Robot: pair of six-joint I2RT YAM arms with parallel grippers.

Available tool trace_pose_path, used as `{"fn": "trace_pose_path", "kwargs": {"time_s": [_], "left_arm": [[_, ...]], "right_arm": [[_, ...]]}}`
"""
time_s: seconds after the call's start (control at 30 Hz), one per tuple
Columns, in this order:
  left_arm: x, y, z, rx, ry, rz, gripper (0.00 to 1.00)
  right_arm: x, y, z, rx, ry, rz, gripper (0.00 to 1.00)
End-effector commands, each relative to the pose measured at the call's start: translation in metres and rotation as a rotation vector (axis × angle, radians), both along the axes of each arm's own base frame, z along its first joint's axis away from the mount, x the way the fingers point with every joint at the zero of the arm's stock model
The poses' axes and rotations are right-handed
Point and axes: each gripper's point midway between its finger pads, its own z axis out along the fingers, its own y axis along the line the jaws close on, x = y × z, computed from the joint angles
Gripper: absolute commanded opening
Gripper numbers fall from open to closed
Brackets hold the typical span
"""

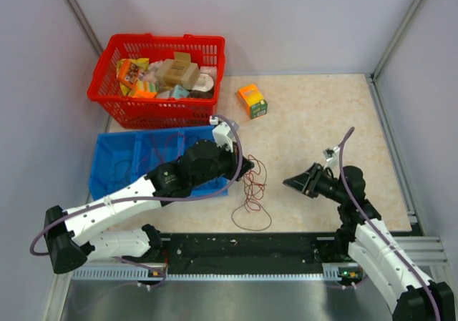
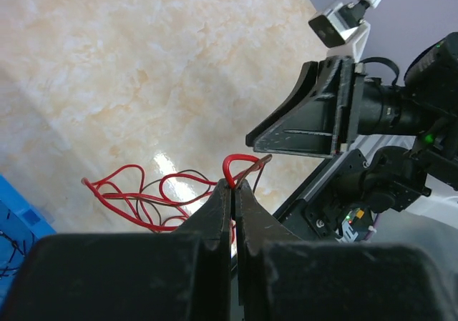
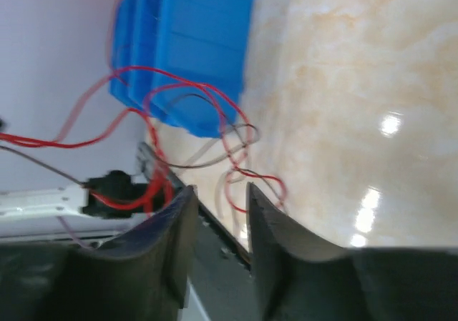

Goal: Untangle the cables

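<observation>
The cables [image 1: 252, 186] are thin red and dark strands that hang in loops from my left gripper [image 1: 248, 166] down to the table, where one wide loop lies flat. In the left wrist view my left gripper [image 2: 235, 184] is shut on a small red bend of the cables [image 2: 136, 192], and the rest trails away to the left. My right gripper [image 1: 288, 184] hovers just right of the bunch, pointing at it. In the right wrist view, my right gripper [image 3: 220, 189] has its jaws apart with nothing between them, and the cables [image 3: 232, 139] hang beyond the tips.
A blue bin [image 1: 122, 165] sits under my left arm, with a red basket [image 1: 114, 99] of packages behind it. A small orange box [image 1: 252, 100] stands on the beige table [image 1: 322, 121] at the back. A black rail runs along the near edge.
</observation>
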Motion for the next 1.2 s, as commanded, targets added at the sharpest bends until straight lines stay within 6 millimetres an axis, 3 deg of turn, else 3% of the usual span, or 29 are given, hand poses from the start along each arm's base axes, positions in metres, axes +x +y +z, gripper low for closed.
{"fn": "trace_pose_path", "kwargs": {"time_s": [0.0,0.03,0.1,0.23,0.4,0.47,0.53,0.6,0.83,0.93,1.03,1.1,1.17], "left_arm": [[0.005,-0.001,0.025,-0.018,-0.045,0.002,0.0],[0.004,-0.003,0.026,-0.016,-0.043,-0.003,0.0],[0.005,-0.005,0.024,-0.011,-0.034,-0.005,0.0],[0.002,-0.009,0.024,-0.016,-0.022,-0.027,0.0],[0.0,-0.007,0.022,-0.012,-0.009,-0.024,0.0],[0.0,-0.006,0.023,-0.014,-0.011,-0.024,0.0],[0.0,-0.006,0.024,-0.014,-0.013,-0.022,0.0],[0.0,-0.006,0.025,-0.018,-0.016,-0.023,0.0],[-0.001,-0.011,0.019,-0.006,-0.003,-0.043,0.0],[-0.001,-0.009,0.019,-0.005,-0.005,-0.039,0.0],[0.0,-0.009,0.016,0.007,-0.011,-0.044,0.0],[0.002,-0.009,0.007,0.052,0.004,-0.041,0.01],[0.006,-0.008,-0.011,0.124,0.04,-0.022,0.15]], "right_arm": [[-0.017,0.025,0.074,0.078,-0.358,0.222,0.51],[-0.02,0.028,0.078,0.059,-0.384,0.246,0.6],[-0.021,0.036,0.086,0.021,-0.431,0.277,0.68],[-0.012,0.049,0.095,-0.044,-0.476,0.297,0.68],[-0.014,0.073,0.111,0.009,-0.512,0.377,0.65],[-0.012,0.079,0.105,-0.014,-0.495,0.376,0.6],[-0.011,0.083,0.098,-0.03,-0.479,0.383,0.44],[-0.008,0.081,0.092,-0.039,-0.459,0.36,0.34],[-0.003,0.086,0.103,0.025,-0.478,0.342,0.32],[-0.003,0.09,0.099,0.044,-0.449,0.348,0.0],[-0.002,0.083,0.093,0.013,-0.414,0.306,0.0],[0.004,0.067,0.088,-0.052,-0.373,0.209,0.0],[0.01,0.045,0.084,-0.148,-0.337,0.093,0.0]]}}
